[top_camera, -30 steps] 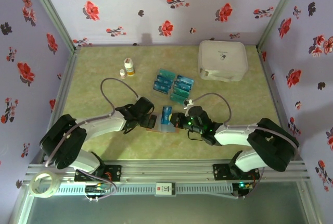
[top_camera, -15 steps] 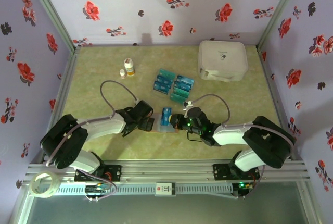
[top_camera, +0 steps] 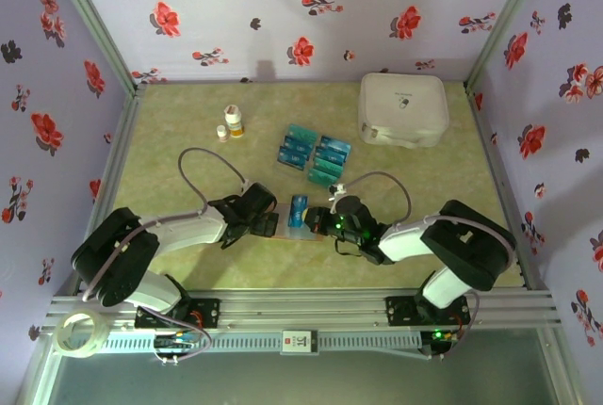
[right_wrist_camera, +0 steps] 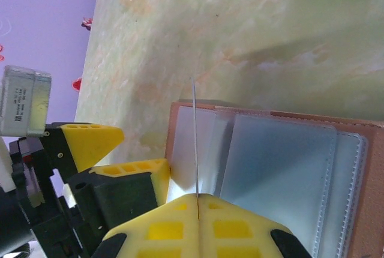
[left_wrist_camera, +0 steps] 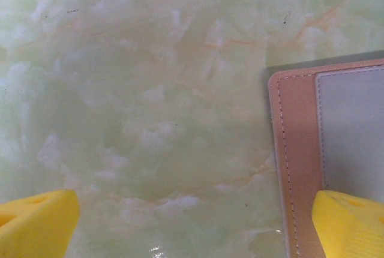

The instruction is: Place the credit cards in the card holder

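The card holder [right_wrist_camera: 276, 168] lies open on the table, brown-edged with clear pockets, and is partly covered by both grippers in the top view [top_camera: 285, 233]. My right gripper [right_wrist_camera: 198, 201] is shut on one blue credit card [top_camera: 299, 209]. In the right wrist view the card stands edge-on [right_wrist_camera: 195, 144] over the holder's left pocket. My left gripper [left_wrist_camera: 192, 228] is open, with one yellow fingertip [left_wrist_camera: 351, 222] on the holder's corner [left_wrist_camera: 300, 150] and the other over bare table. Several more credit cards [top_camera: 312, 153] lie in rows farther back.
A large white rounded case [top_camera: 403, 108] sits at the back right. Two small bottles [top_camera: 232, 122] stand at the back left. A roll of tape [top_camera: 80, 334] rests on the front rail. Floral walls close in the table on three sides.
The right arm's elbow has swung in to the left and its gripper, still holding the card, has edged slightly left over the holder. The left arm has barely moved.
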Available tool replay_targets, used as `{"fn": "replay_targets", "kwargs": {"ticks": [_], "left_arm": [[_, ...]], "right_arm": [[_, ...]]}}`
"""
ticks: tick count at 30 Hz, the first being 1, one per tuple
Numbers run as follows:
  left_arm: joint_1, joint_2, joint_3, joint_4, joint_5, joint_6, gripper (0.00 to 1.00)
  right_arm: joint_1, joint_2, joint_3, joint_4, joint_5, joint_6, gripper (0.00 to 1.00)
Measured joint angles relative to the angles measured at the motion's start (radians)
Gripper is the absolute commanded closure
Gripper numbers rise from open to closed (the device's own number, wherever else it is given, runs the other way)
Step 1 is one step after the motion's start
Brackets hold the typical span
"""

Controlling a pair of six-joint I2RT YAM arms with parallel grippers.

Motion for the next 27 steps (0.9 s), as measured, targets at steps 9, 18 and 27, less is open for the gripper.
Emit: {"fn": "replay_targets", "kwargs": {"ticks": [9, 18, 27], "left_arm": [[0.000, -0.001, 0.000, 0.000, -0.002, -0.004, 0.00], [-0.001, -0.039, 0.001, -0.034, -0.008, -0.007, 0.00], [-0.001, -0.065, 0.041, -0.061, -0.008, -0.006, 0.00]], "right_arm": [[0.003, 0.074, -0.019, 0.110, -0.001, 0.029, 1.00], [0.003, 0.104, -0.039, 0.196, -0.012, 0.052, 1.00], [0.003, -0.030, -0.048, 0.118, -0.011, 0.035, 1.00]]}}
